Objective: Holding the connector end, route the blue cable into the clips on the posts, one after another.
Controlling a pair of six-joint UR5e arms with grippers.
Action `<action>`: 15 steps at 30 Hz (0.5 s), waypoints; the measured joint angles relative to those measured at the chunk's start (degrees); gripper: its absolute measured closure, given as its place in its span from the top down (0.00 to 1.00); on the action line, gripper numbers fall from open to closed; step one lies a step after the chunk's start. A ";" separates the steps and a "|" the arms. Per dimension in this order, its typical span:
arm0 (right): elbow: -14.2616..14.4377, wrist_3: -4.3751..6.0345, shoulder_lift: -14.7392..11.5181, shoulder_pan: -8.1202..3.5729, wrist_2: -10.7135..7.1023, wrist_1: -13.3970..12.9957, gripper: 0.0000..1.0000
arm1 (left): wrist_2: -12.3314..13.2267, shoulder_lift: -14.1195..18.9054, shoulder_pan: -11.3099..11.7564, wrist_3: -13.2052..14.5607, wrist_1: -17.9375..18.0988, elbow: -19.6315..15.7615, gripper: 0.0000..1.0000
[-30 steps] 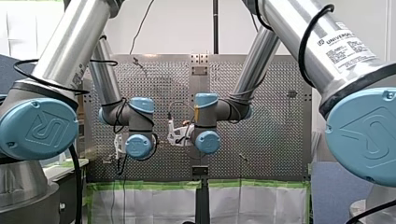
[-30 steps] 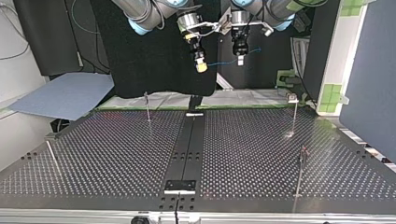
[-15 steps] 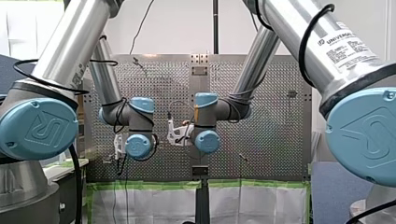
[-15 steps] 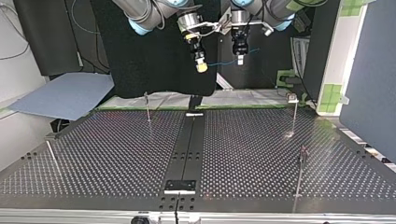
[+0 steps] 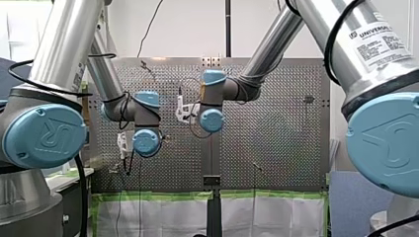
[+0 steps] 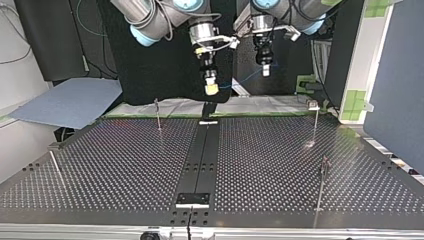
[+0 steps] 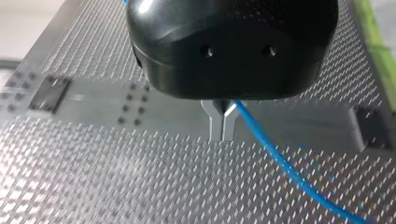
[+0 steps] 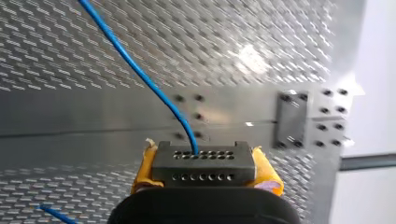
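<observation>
Blue cable [image 8: 140, 74] — connector [image 8: 204, 163] between right tool's [image 8: 204, 170] yellow pads [image 8: 140, 176], midsection in left tool [image 7: 223, 122]

A perforated table [image 6: 280, 165] is split down its middle by a dark strip [image 6: 201, 155], with a small plate [image 6: 192, 199] fixed at its near end in the top view. A grey-blue sheet [image 6: 70, 102] is laid beyond the table at that view's left; green tape [image 6: 356, 102] is stuck on a panel [image 6: 372, 55] at its right.
</observation>
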 joint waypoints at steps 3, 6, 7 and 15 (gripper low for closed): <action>-1.80 -0.33 -1.80 -1.74 -1.15 1.80 0.00 | 0.73 1.92 1.88 0.57 -1.91 0.23 0.00; -3.63 -0.92 -3.63 -3.55 -2.76 3.64 0.00 | 2.15 3.90 3.85 1.33 -3.87 1.42 0.00; -4.37 -1.38 -4.37 -4.30 -3.23 4.34 0.00 | 2.49 4.47 4.43 1.48 -4.43 1.89 0.00; -8.94 -5.48 -8.49 -7.01 -2.63 8.94 0.00 | 3.33 9.21 6.93 0.95 -9.19 5.40 0.00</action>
